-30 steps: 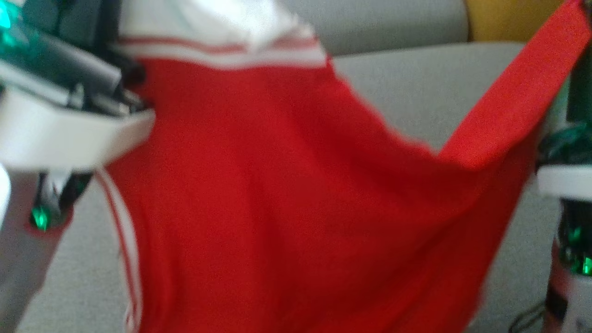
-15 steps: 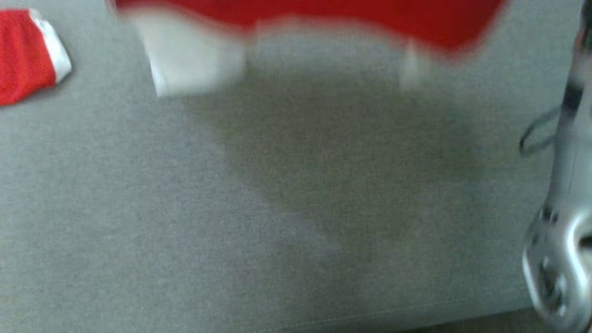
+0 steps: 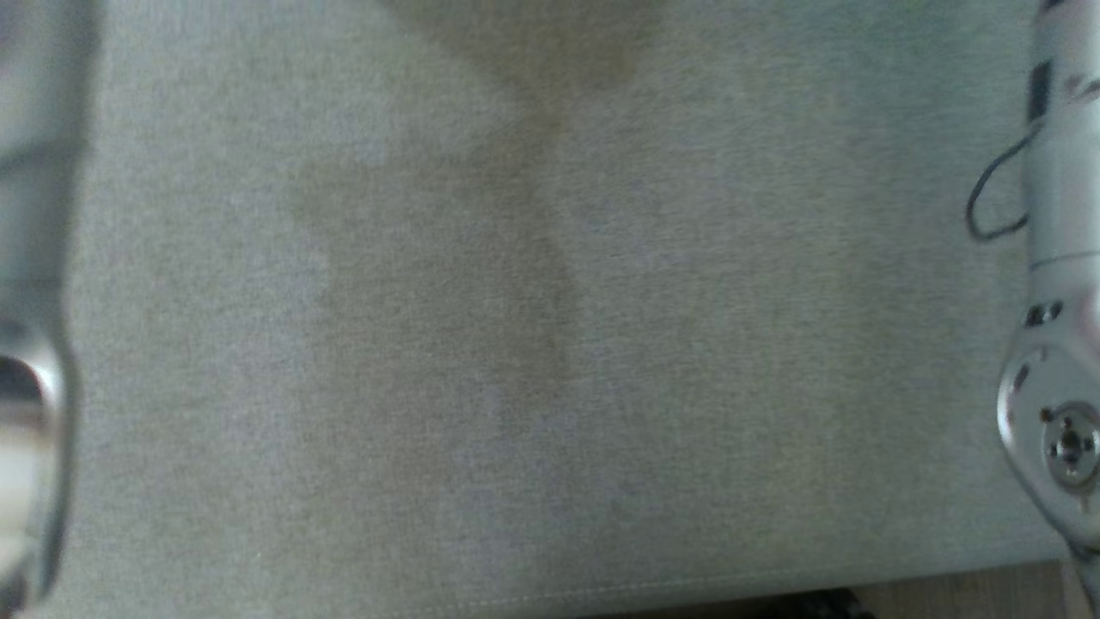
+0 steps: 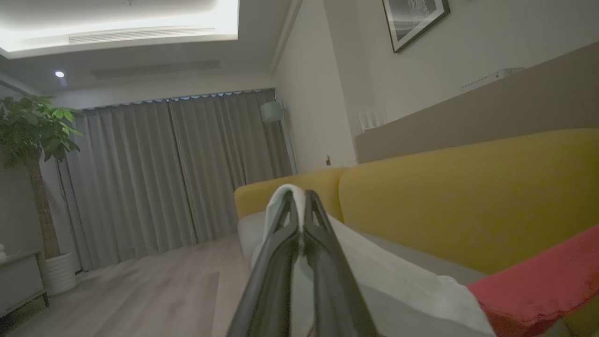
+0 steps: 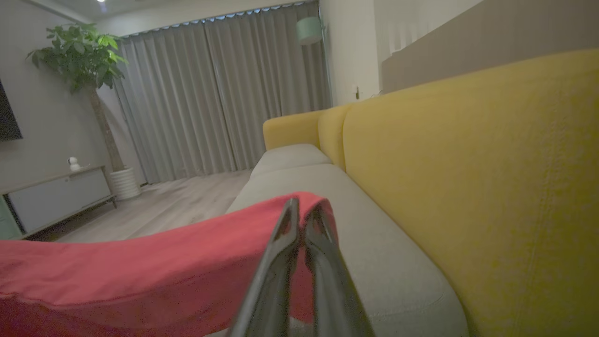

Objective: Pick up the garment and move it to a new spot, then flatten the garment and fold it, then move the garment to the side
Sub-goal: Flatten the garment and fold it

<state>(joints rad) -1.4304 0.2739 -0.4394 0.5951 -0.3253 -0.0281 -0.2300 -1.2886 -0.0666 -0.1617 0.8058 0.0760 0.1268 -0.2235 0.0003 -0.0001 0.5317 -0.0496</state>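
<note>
Garment (image 5: 140,271), red with a white panel, is held up over the grey sofa seat (image 3: 550,344) and stretched between the two claws. In the right wrist view the red cloth runs as a taut band from the lower left up to the fingertips, where it folds over them. In the left wrist view a white portion wraps the fingers and meets a red portion at the lower right edge. Both views cut the cloth off at the frame, so its full outline and its kind cannot be made out. The head view is blurred. It gives the seat cushion with a faint shadow across it, a pale right forearm (image 3: 1061,258) with a looped cable at the right edge, and the smeared left arm (image 3: 34,258) at the left edge. Left claw (image 4: 300,194): fingers pressed together, pinching the white cloth. Right claw (image 5: 305,206): fingers likewise closed, pinching the red edge. Yellow backrest (image 5: 468,164) rises behind the seat.
</note>
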